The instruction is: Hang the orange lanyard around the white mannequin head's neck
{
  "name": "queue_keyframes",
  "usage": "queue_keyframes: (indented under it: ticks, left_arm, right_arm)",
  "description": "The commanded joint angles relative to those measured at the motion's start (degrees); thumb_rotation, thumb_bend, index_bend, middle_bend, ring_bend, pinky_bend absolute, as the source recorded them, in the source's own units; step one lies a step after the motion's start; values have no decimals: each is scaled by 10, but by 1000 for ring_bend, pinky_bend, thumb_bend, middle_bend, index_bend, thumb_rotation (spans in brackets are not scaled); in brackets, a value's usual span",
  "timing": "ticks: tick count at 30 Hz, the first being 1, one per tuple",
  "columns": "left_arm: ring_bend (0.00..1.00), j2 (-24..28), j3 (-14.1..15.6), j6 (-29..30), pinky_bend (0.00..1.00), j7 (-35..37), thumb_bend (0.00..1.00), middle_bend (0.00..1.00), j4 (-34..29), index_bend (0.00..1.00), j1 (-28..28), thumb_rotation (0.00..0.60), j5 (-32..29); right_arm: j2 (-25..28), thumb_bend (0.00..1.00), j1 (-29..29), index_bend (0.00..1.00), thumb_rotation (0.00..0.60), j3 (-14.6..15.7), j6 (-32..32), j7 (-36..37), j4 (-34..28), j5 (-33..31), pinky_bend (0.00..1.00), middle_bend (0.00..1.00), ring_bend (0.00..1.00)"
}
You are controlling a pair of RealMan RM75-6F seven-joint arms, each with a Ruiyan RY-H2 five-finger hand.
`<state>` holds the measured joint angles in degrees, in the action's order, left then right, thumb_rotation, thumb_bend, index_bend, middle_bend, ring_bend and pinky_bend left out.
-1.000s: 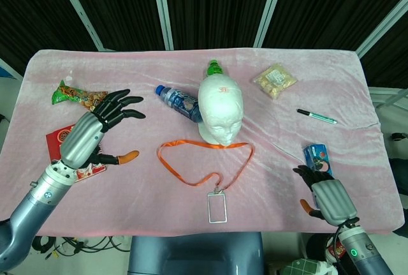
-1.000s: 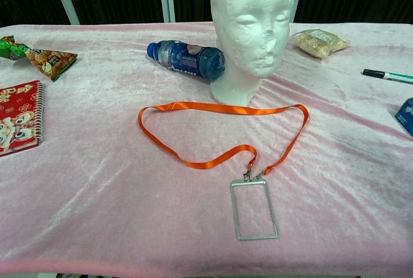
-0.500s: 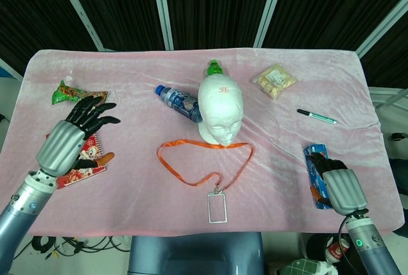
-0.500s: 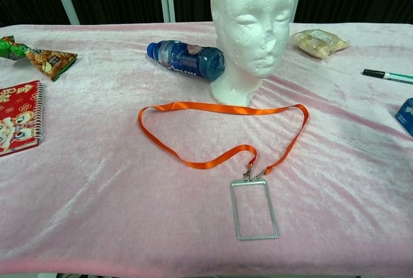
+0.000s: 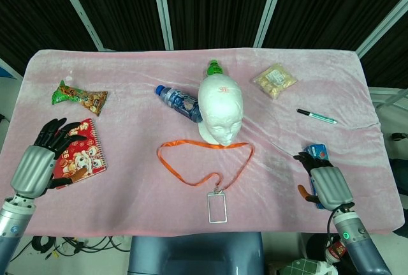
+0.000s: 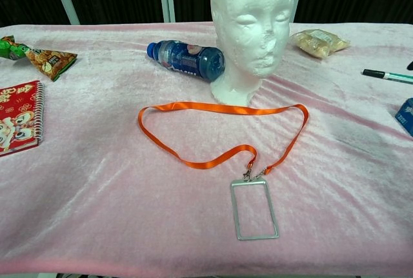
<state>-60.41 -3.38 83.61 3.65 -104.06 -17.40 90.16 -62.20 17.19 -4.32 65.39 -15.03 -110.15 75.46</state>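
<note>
The white mannequin head (image 5: 220, 110) (image 6: 250, 26) stands upright mid-table. The orange lanyard (image 5: 191, 143) (image 6: 193, 104) lies flat on the pink cloth in front of it, looped open, with its far strap touching the base of the neck. Its clear badge holder (image 5: 217, 207) (image 6: 253, 210) rests nearest the front edge. My left hand (image 5: 39, 157) hovers at the table's left edge with fingers spread and nothing in it. My right hand (image 5: 325, 184) is at the front right, back of the hand showing, holding nothing. Both hands are far from the lanyard.
A water bottle (image 5: 178, 103) (image 6: 187, 59) lies against the head's left side, with a green-capped bottle (image 5: 215, 67) behind it. A red notebook (image 5: 80, 157) and snack bag (image 5: 80, 96) lie left. A snack packet (image 5: 275, 80), pen (image 5: 317, 117) and blue pack (image 5: 317, 154) lie right.
My left hand has drawn back left and toward the front edge, uncovering the red notebook. The right hand shifted slightly near the blue pack. The lanyard stayed put.
</note>
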Motion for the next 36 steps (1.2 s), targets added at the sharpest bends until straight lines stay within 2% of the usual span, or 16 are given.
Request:
queue_keyframes:
  ticks: [1, 4, 9, 18, 22, 27, 36]
  left_arm:
    - [0, -33, -7, -5, 16, 48, 203, 121, 45, 289, 7, 600, -38]
    - [0, -48, -6, 0, 16, 81, 204, 121, 73, 289, 15, 600, -43]
    - [0, -68, -1, 31, 16, 115, 203, 121, 114, 289, 37, 600, -36]
    - [0, -107, 14, 85, 16, 146, 203, 122, 178, 289, 73, 600, -11]
    - [0, -115, 21, 89, 16, 161, 204, 121, 188, 289, 81, 600, -5]
    - [0, -114, 22, 91, 16, 158, 203, 121, 189, 288, 84, 600, 1]
    - [0, -110, 15, 85, 17, 157, 204, 120, 181, 288, 90, 600, -14]
  right_arm:
    - [-18, 269, 14, 243, 600, -14, -7, 4, -7, -8, 261, 165, 257]
    - [-47, 268, 34, 246, 600, -34, -20, -4, -6, -44, 253, 166, 257]
    - [-98, 269, 81, 256, 600, -70, -61, -20, 3, -140, 245, 166, 257]
    - [-214, 266, 155, 291, 600, -102, -56, -103, 99, -253, 194, 158, 236]
    - [-255, 264, 173, 300, 600, -99, -44, -125, 148, -256, 190, 153, 227]
    - [-303, 264, 186, 332, 600, -91, -26, -123, 217, -218, 190, 150, 223]
    - [-370, 265, 206, 370, 600, -82, -40, -100, 342, -186, 190, 149, 221]
